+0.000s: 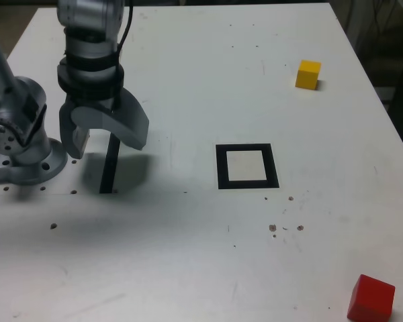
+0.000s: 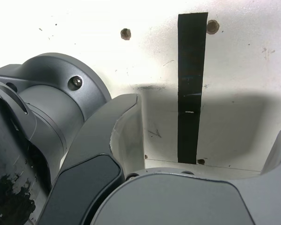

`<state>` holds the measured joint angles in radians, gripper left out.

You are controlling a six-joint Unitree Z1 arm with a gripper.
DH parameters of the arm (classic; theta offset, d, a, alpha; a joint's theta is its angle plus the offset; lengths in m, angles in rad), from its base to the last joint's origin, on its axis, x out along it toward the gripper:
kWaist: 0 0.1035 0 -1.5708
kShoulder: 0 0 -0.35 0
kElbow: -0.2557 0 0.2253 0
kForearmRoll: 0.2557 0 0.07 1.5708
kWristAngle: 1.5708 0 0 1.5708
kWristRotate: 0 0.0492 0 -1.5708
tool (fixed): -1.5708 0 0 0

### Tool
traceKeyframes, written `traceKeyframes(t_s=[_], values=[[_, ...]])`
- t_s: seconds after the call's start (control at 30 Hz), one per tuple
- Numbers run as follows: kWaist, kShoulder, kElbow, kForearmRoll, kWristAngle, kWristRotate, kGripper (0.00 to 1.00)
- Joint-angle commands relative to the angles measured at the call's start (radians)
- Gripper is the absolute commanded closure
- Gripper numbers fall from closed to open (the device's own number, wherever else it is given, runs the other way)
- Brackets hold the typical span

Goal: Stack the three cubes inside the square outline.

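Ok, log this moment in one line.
tool: open, empty | square outline: no cubes | red cube, yellow cube: on table

A white, scuffed flat tabletop (image 1: 188, 248) bears a thick black square outline with a pale centre (image 1: 273, 166) near its middle. Far right of that lies a small yellow cube (image 1: 307, 75); at the near right sits a small red cube (image 1: 371, 299). A straight black strip (image 1: 108, 176) lies left of the outline, just right of the grey metal arm base (image 1: 30, 173). Small dark holes dot the surface.
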<state>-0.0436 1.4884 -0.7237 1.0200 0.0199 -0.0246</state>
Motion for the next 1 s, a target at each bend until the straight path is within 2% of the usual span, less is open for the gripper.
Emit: traceKeyframes(t_s=[0.0,0.63,0.97], values=[[0.002,0.005,-0.005,0.000,-0.001,-0.002,0.00],[0.002,0.024,-0.015,-0.001,-0.006,-0.002,0.00],[-0.053,0.072,-0.073,-0.003,-0.032,-0.003,0.00]])
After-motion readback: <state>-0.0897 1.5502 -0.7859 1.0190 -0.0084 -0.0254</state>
